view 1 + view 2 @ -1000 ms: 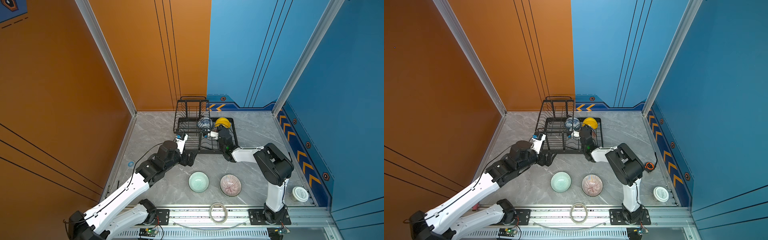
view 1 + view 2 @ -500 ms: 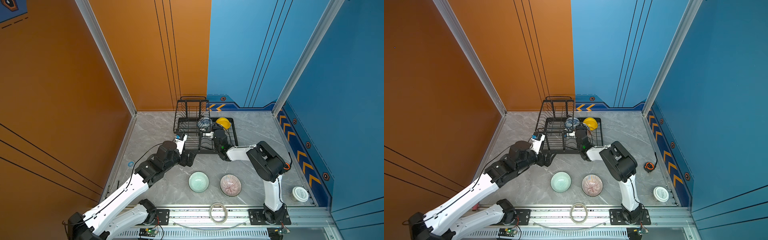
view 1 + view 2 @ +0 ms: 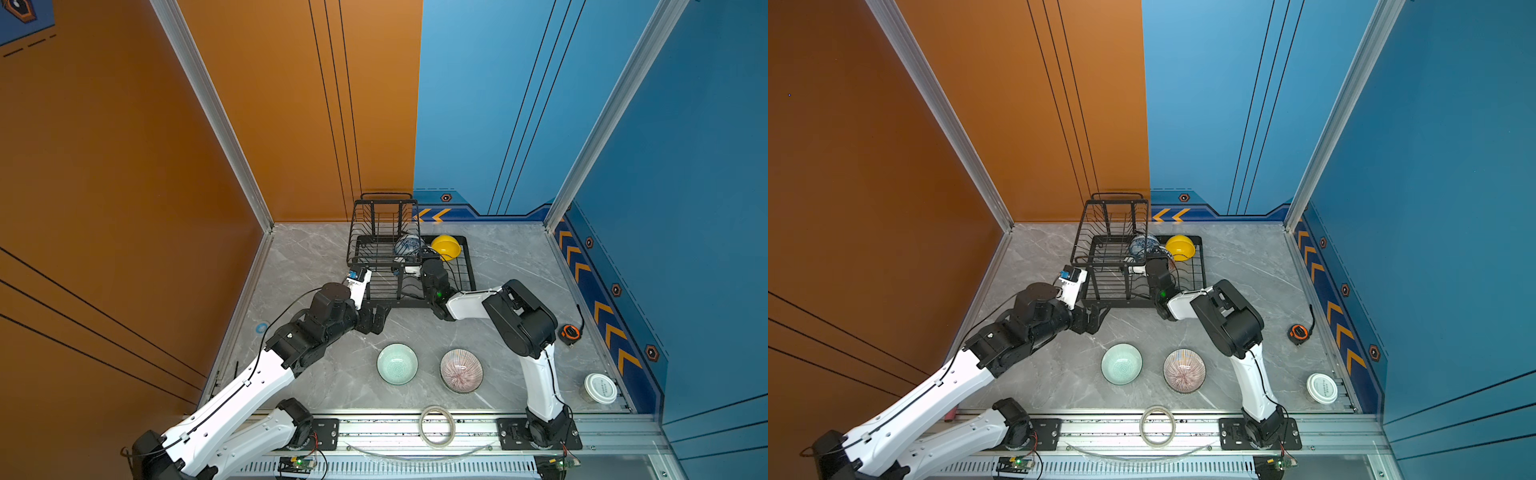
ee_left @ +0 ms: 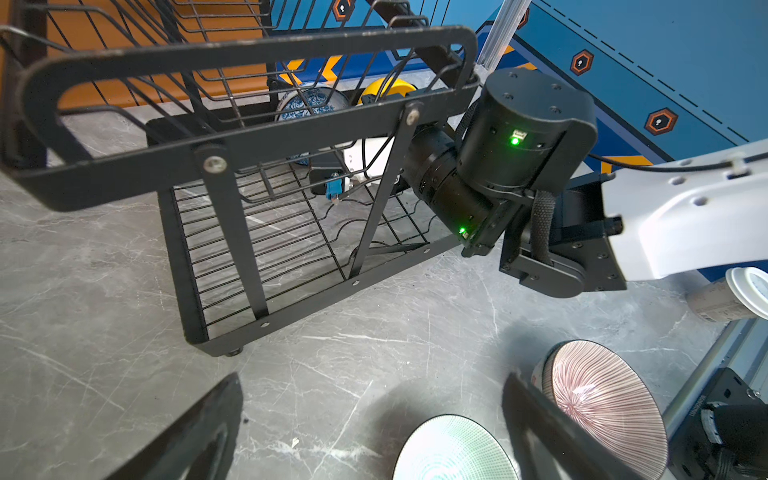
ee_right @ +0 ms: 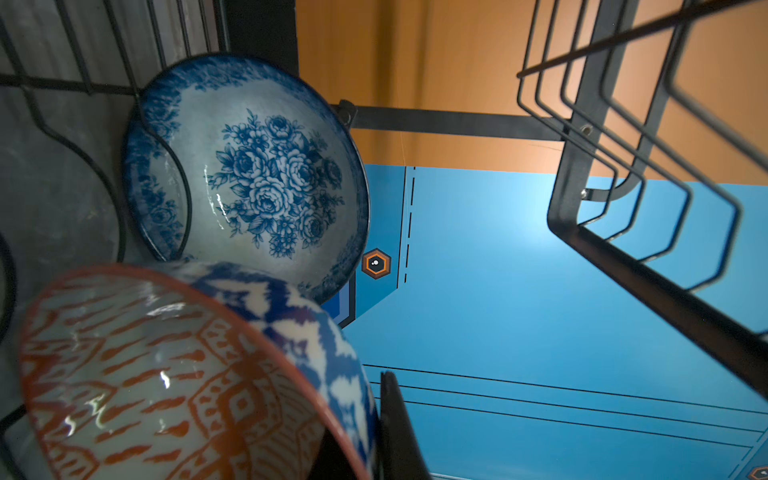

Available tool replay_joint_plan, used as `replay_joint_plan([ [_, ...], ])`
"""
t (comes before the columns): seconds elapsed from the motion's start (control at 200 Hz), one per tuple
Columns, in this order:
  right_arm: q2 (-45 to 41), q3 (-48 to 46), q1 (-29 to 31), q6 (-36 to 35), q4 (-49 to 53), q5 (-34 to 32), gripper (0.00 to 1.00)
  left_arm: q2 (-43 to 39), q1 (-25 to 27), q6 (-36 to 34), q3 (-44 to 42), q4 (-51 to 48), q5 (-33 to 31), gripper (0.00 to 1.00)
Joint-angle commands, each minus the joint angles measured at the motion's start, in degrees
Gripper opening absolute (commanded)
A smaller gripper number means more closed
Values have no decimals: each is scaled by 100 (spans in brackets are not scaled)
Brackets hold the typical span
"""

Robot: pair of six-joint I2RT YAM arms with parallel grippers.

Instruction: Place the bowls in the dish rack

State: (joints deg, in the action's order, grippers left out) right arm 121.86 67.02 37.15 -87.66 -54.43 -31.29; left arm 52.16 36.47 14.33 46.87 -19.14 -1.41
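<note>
In both top views, the raised tier of the dish rack (image 3: 403, 306) stands beside my right gripper (image 5: 374, 419). In its wrist view I see it pinching the rim of the orange-white diamond bowl (image 5: 166, 374), inside the rack near the upright blue-white floral bowl (image 5: 249, 174). My left gripper (image 3: 376, 320) is spread and empty over bare table just before the rack's front edge. The print on the white tub (image 3: 599, 388) lid is unreadable.

Both top views look steeply down from high over the near rail (image 3: 374, 430) on the whole tabletop (image 3: 311, 266); both wrist views sit close, sharing the dish rack (image 4: 291, 143) with them.
</note>
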Motion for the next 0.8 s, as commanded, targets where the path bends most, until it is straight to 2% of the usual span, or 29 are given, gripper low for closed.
replay_joint_plan([
  [0.0, 60, 170, 49, -38, -390, 162, 0, -86, -63, -114, -17, -92, 27, 98],
  [0.796, 594, 437, 258, 156, -674, 376, 0, -365, -193, -101, -250, -183, 86, 98],
])
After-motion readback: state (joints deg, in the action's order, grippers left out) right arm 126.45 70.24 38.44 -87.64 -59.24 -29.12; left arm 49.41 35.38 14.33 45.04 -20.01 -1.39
